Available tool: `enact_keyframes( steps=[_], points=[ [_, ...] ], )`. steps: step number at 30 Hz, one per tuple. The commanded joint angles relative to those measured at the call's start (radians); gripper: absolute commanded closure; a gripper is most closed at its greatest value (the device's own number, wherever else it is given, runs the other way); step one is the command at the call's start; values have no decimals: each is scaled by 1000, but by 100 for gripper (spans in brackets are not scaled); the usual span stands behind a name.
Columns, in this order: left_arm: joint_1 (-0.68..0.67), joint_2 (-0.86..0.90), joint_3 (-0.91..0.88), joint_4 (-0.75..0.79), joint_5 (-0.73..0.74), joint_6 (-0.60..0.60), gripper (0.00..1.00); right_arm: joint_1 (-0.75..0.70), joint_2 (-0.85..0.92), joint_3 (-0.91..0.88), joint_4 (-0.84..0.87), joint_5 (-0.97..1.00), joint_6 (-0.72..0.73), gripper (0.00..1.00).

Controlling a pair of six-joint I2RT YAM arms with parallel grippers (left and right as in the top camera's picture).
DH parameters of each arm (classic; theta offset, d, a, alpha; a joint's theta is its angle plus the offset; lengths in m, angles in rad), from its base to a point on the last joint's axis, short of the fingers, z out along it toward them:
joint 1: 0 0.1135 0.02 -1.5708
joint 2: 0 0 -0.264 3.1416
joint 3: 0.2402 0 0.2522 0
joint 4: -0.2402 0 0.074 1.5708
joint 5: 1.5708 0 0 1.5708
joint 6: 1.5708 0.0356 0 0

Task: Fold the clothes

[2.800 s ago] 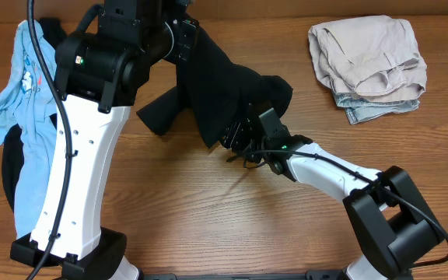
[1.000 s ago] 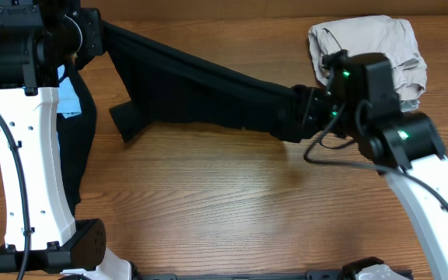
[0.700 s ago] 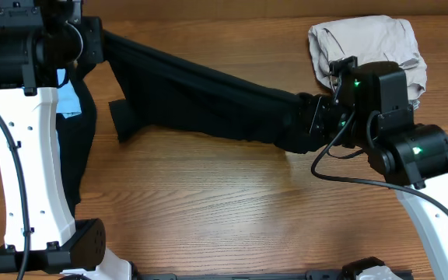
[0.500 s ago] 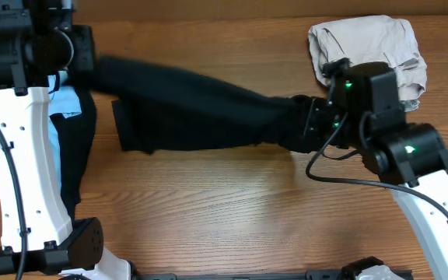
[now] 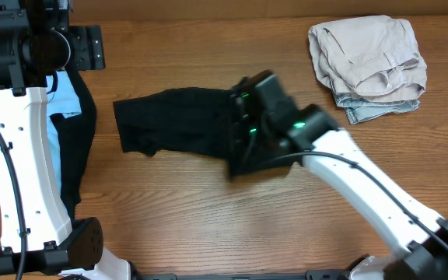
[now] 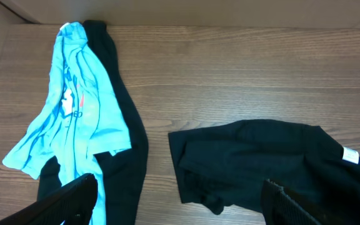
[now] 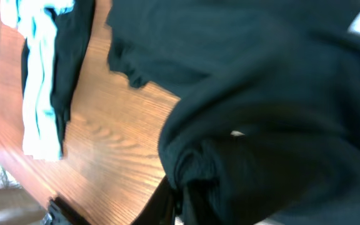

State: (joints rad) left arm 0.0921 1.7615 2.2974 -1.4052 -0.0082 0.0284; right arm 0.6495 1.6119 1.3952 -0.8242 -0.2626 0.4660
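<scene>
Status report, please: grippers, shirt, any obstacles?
Left gripper open, empty. Right gripper holding crumpled black fabric shirt. Shirt bunched on wooden table. Light blue T-shirt apart.

The black shirt (image 5: 173,124) lies crumpled at centre. The light blue T-shirt (image 6: 74,119) lies spread over a second black garment (image 6: 133,150) at left. The folded beige and denim pieces (image 5: 368,54) are stacked at far right.

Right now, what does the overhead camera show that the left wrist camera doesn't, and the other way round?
Only overhead: the folded beige and denim pile and the right arm reaching onto the black shirt. Only left wrist: the print on the light blue T-shirt and a white label on the black shirt. Both: the black shirt, the blue T-shirt and the wooden table.
</scene>
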Motion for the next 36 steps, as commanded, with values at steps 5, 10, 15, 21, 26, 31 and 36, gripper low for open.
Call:
enact_keyframes(
  steps=[5,10,15,21,26,31,36],
  points=[
    [1,-16,29,15,64,3,10,6,-2,27,22,8,36,69],
    [-5,20,27,2,292,84,10,-133,-41,27,-82,-61,-8,37],
    [-58,116,27,-99,419,198,10,-174,-41,27,-208,-39,-26,35],
    [-179,270,27,-283,387,278,6,-204,-41,26,-270,8,-25,34],
    [-247,327,8,-277,166,117,7,-250,-41,26,-299,20,-25,34],
    [-256,301,0,-285,60,-5,11,-310,-41,26,-338,65,-28,34],
    [-257,194,-128,-276,-13,-100,11,-361,-41,26,-341,64,-46,33]
  ],
)
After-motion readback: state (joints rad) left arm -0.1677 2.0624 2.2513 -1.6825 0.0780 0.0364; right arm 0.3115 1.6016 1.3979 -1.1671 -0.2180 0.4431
